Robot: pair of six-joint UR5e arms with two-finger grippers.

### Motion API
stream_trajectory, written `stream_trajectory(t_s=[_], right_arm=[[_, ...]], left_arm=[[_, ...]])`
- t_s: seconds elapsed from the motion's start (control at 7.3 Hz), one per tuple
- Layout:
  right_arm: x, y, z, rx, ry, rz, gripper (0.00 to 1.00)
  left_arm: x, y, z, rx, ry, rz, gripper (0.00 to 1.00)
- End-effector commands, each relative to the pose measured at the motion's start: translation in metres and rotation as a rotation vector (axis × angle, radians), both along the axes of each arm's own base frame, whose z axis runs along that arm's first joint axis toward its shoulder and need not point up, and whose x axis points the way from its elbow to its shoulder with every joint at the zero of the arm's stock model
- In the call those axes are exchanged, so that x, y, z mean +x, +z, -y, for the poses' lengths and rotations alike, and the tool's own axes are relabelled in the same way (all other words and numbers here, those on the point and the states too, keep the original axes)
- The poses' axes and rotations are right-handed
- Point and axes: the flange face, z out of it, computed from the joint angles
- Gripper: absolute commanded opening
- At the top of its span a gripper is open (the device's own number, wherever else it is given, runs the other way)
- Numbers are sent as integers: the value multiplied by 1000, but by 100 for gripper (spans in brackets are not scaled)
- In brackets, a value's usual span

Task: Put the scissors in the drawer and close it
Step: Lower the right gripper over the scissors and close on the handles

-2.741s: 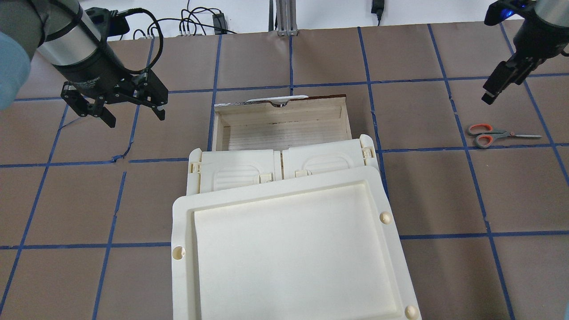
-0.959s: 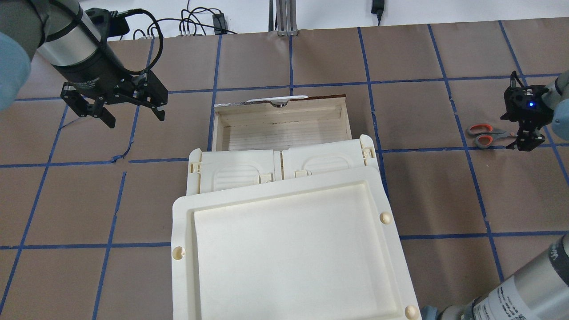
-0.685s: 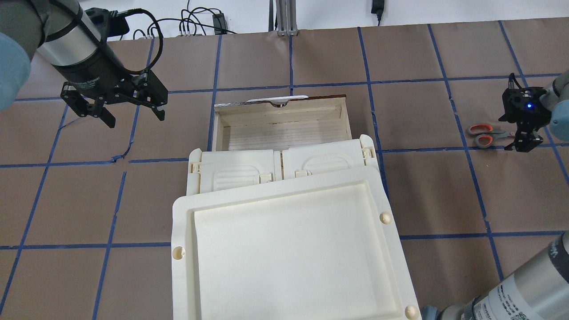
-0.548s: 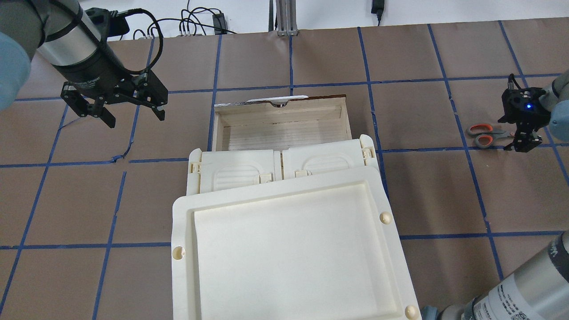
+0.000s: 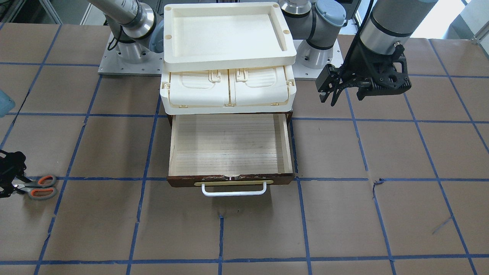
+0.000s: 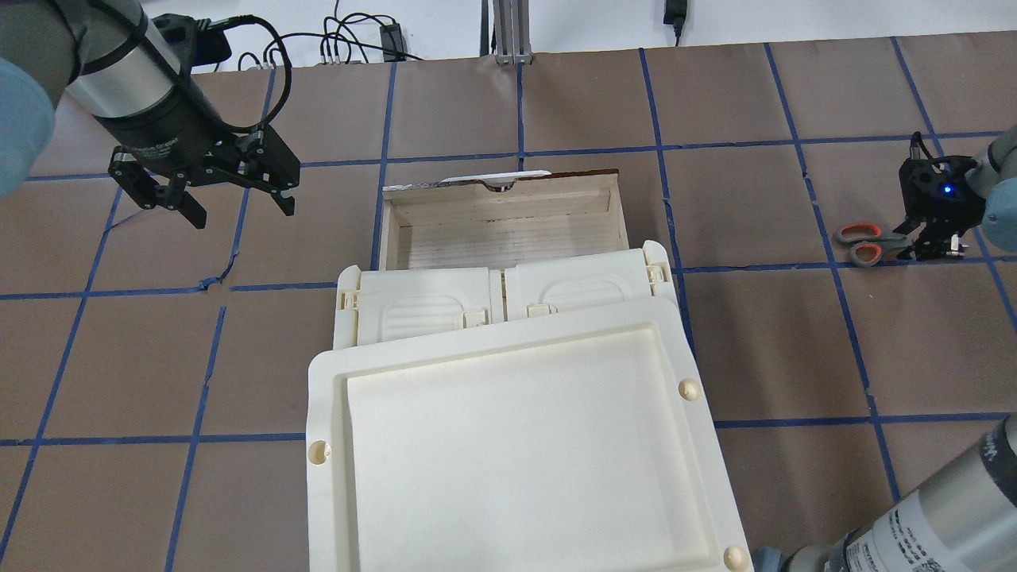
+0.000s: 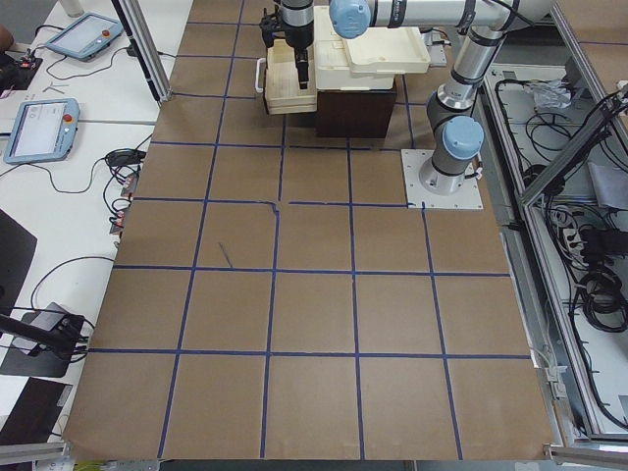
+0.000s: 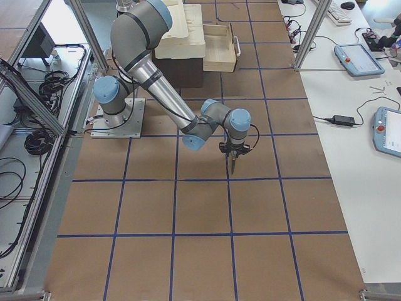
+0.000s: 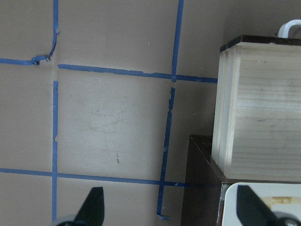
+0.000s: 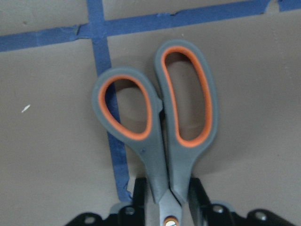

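Note:
The scissors [image 6: 866,242], with grey-and-orange loop handles, lie on the brown table at the far right; they also show in the front view [image 5: 40,187]. My right gripper [image 6: 931,250] is low over them. In the right wrist view its fingers [image 10: 139,190] are on both sides of the scissors [image 10: 183,94] just behind the loops, closing but not yet shut on them. The drawer [image 6: 500,205] stands pulled open, its pale wood inside bare [image 5: 229,145], with a white bar handle [image 5: 233,191]. My left gripper [image 6: 238,210] is open and empty, hanging left of the drawer.
Cream plastic trays [image 6: 516,445] are stacked on the dark cabinet behind the drawer, also seen from the front [image 5: 225,34]. Blue tape lines grid the brown table. Cables lie along the far edge [image 6: 349,40]. The left wrist view shows the drawer's side wall [image 9: 258,117].
My right arm has come down from high above to the scissors, and in the last half second its fingers have begun to close around them. The left arm has not moved.

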Motion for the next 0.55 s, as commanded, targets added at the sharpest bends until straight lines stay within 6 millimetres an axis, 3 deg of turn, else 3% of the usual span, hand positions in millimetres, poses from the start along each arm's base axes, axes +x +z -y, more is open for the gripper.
stream_trajectory(t_s=[0.0, 0.14, 0.27, 0.41], right_arm=[[2, 11, 5, -14, -25, -13, 3], [5, 40, 19, -52, -19, -35, 2], [28, 77, 30, -80, -35, -39, 1], [71, 115, 33, -83, -42, -24, 0]], left_arm=[[3, 0, 1, 0, 6, -1, 100], [1, 1, 0, -1, 0, 0, 100], [0, 1, 0, -1, -2, -1, 100], [0, 1, 0, -1, 0, -1, 100]])
